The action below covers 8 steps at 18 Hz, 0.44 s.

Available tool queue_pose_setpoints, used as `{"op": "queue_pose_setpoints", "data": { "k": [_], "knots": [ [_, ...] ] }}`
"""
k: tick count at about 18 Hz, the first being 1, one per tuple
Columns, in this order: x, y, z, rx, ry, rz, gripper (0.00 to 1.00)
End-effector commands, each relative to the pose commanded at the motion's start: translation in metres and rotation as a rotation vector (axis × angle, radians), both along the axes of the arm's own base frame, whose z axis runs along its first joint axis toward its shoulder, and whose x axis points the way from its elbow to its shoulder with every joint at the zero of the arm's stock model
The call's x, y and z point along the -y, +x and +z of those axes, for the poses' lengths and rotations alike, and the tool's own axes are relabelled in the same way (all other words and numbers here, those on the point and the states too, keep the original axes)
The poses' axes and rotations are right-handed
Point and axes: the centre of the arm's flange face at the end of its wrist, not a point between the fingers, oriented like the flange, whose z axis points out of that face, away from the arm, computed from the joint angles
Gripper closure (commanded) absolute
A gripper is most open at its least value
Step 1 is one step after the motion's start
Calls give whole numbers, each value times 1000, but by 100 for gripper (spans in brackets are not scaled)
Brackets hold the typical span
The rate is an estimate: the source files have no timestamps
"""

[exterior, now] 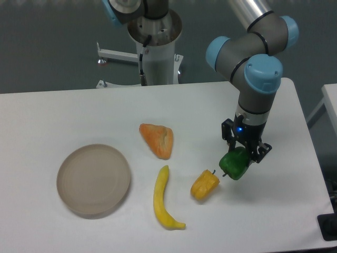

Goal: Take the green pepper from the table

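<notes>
One gripper (240, 154), fingers pinching green pepper (234, 164) from both sides, pepper directly under it above table (63, 110). No readable writing; only blue light on gripper body. Yellow pepper (205, 185) just left and below gripper, near green pepper. Banana (163, 199) and orange piece (157, 139) farther left, plate (93, 179) far left. Green pepper's stem points down-left, long axis tilted.

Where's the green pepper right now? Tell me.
The green pepper sits between the gripper fingers at the table's right side, just up-right of the yellow pepper.
</notes>
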Motion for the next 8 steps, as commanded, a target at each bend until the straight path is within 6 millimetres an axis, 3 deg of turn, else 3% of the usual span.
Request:
{"op": "queue_pose_setpoints", "data": {
  "k": [8],
  "knots": [
    [-8,4,4,-39,-25,-9,72]
  ]
}}
